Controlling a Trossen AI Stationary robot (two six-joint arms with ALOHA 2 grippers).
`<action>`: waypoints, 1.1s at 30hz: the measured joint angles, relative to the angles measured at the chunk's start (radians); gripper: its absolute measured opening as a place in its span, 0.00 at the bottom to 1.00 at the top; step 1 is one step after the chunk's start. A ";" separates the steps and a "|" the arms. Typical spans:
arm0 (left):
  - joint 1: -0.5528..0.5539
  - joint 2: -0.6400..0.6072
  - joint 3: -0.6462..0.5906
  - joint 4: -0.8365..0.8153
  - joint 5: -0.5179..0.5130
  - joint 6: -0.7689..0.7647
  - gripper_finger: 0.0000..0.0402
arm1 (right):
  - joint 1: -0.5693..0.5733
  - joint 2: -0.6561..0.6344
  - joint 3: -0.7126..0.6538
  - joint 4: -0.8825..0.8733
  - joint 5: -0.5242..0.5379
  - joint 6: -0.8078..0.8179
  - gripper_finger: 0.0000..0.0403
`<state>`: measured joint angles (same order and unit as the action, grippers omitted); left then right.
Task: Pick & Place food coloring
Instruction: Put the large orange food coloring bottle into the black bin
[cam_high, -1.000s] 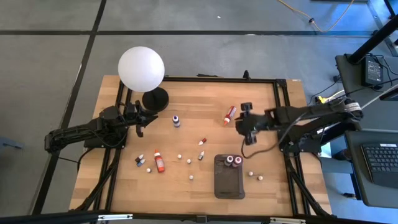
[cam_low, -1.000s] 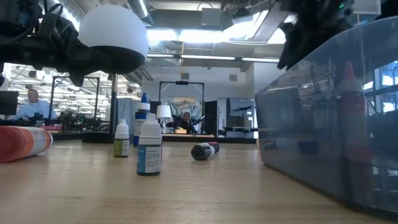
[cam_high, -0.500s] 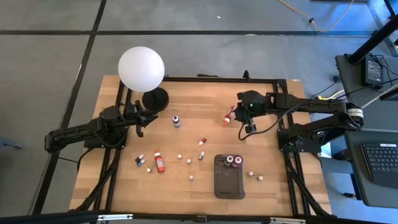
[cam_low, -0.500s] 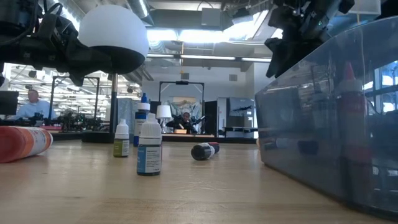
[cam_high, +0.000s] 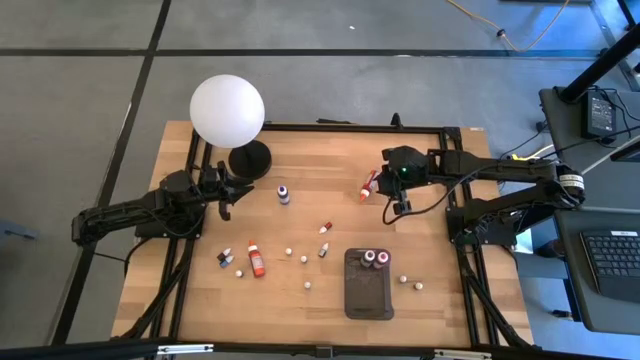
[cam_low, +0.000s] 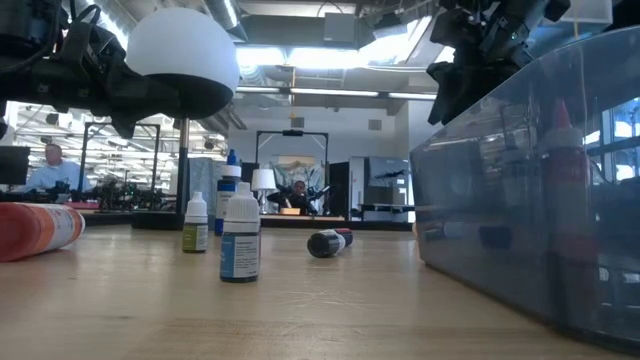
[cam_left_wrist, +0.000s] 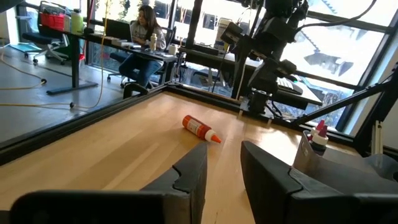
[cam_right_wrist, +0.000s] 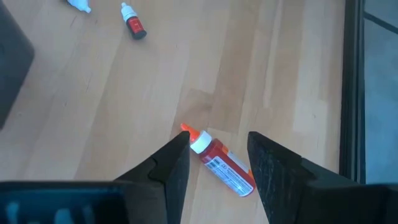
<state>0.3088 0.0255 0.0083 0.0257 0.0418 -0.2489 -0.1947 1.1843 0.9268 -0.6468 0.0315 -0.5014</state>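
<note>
Right gripper (cam_right_wrist: 214, 155) has swung in over the orange bottle (cam_right_wrist: 219, 160)
Fingers apart, straddling the lying orange-red, white-collared bottle at the table's far side; left gripper (cam_left_wrist: 221, 171) waits, fingers narrowly apart.

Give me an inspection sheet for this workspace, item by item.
Surface: light wooden tabletop in a black frame.
Job's things: small food-colouring dropper bottles scattered; an orange one lies flat; two stand in the dark grey tray.
Clutter: white globe lamp; loose white caps.
Grippers: right gripper open above the orange bottle; left gripper empty beside the lamp.
Cables: a cable loops under the right arm.
Surroundings: grey floor, laptop, seated people beyond.
</note>
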 joint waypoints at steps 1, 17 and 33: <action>0.000 0.000 0.000 0.000 0.000 0.000 0.24 | 0.000 0.000 0.000 0.000 0.000 0.000 0.41; 0.000 0.000 0.000 0.000 -0.003 0.000 0.23 | 0.000 0.000 0.000 0.008 -0.006 0.000 0.43; 0.000 0.000 0.000 0.000 -0.023 0.001 0.23 | 0.008 0.001 0.000 0.026 -0.010 0.126 0.66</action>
<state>0.3092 0.0256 0.0084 0.0261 0.0183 -0.2483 -0.1871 1.1851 0.9268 -0.6208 0.0219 -0.3752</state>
